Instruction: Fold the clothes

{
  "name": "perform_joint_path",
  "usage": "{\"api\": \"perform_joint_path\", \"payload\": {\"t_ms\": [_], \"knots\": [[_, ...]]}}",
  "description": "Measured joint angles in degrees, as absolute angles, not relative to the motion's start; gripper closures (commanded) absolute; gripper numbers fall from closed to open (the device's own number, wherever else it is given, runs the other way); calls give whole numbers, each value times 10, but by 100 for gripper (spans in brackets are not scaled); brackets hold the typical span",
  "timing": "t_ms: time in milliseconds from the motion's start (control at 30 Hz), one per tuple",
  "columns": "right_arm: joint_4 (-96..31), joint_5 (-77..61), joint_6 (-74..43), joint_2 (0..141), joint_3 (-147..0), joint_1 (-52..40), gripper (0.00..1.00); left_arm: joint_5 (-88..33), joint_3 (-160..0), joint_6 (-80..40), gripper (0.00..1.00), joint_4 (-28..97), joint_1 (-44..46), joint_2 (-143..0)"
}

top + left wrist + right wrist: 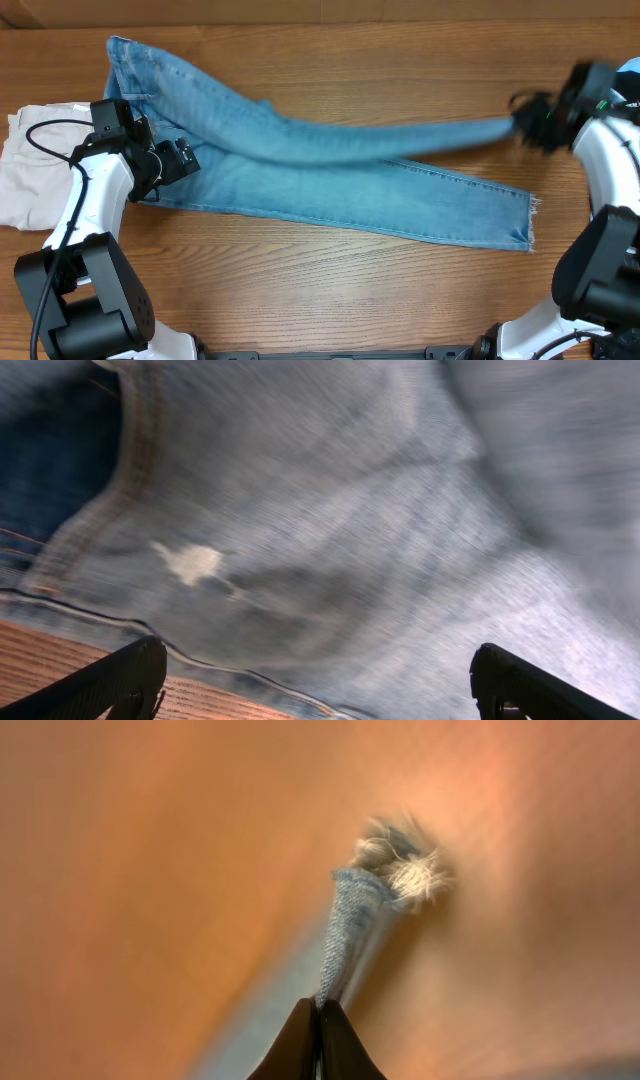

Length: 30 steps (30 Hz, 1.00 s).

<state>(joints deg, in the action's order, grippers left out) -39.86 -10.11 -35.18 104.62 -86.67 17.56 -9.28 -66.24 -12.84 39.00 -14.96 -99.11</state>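
"While the jeans (330,185) sprawl across the wooden table (300,300) from overhead, what's beside them?"

"Cream trousers (35,180), far left. Left wrist: left gripper (318,655), jaws spread wide over denim. Right wrist: right gripper (318,1020) pinching a frayed hem above blurred wood."

I am looking down on a wooden table (300,290). The jeans (400,205) are lying across its middle, and cream trousers (35,175) are lying at its left edge.

jeans (330,190) across table (330,295), trousers (25,185) far left
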Motion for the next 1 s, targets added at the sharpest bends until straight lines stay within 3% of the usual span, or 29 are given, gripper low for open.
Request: {"api": "perform_joint_path", "payload": {"t_ms": [33, 167, 633, 1000], "knots": [[-394, -97, -368, 1044, -897, 178, 76, -93, -662, -128, 0, 390, -150, -991], [-402, -76, -388, 1026, -954, 192, 77, -93, -662, -128, 0, 392, -150, -991], [-713, 38, -330, 1028, -930, 198, 73, -92, -662, -117, 0, 392, -150, -991], [-656, 35, -314, 1029, -728, 198, 66, -85, -662, -116, 0, 370, -150, -991]]}}
